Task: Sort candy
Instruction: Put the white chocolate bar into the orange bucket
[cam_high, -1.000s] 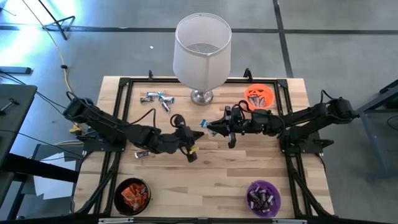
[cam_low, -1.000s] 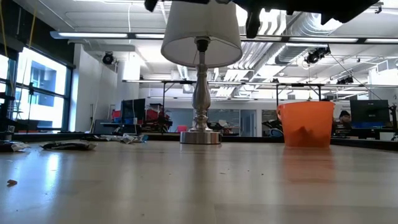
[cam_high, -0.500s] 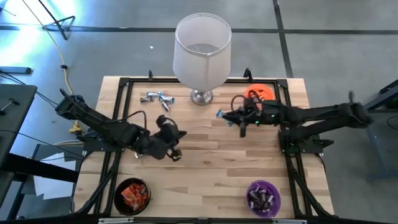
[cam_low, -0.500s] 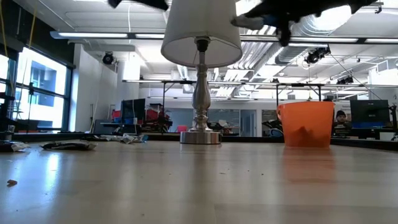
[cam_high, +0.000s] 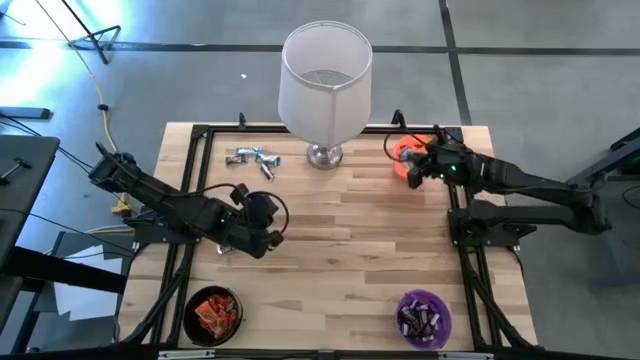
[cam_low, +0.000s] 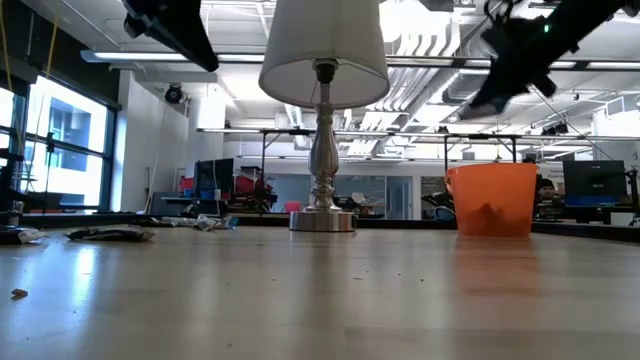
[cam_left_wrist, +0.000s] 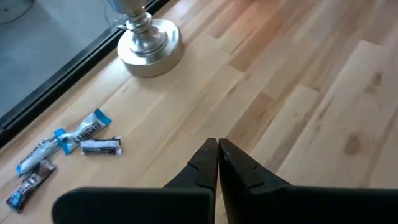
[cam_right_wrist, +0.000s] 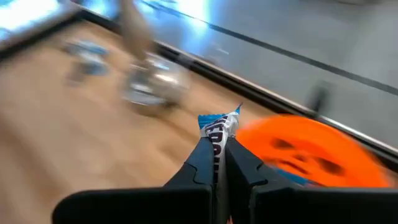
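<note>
My right gripper (cam_high: 413, 168) (cam_right_wrist: 221, 148) hovers at the orange bowl (cam_high: 408, 152) (cam_right_wrist: 305, 149) near the far right corner, shut on a blue-white candy bar (cam_right_wrist: 219, 127). My left gripper (cam_high: 272, 232) (cam_left_wrist: 217, 146) is shut and empty, raised over the table's left half. Several blue-white and dark candy bars (cam_high: 252, 157) (cam_left_wrist: 81, 140) lie flat by the far edge, left of the lamp base. One dark candy bar (cam_low: 110, 234) lies near the left edge. My right gripper pinches the blue-white candy bar between its two fingers. The wrapper's crimped end (cam_right_wrist: 224, 118) sticks out past the fingertips. The arm reaches in from the table's right side. The bar is lifted clear of the table, beside the orange bowl.
A tall lamp with a white shade (cam_high: 325, 80) and a silver base (cam_left_wrist: 149, 43) stands mid far edge. A black bowl (cam_high: 212, 313) of orange-red candy sits near left, a purple bowl (cam_high: 424, 317) of dark candy near right. Bare wood lies between them.
My right gripper has carried the blue-white candy bar from the table's middle toward the far right, up to the orange bowl, staying shut on it. My left gripper has drawn back from the table's middle toward the left edge.
</note>
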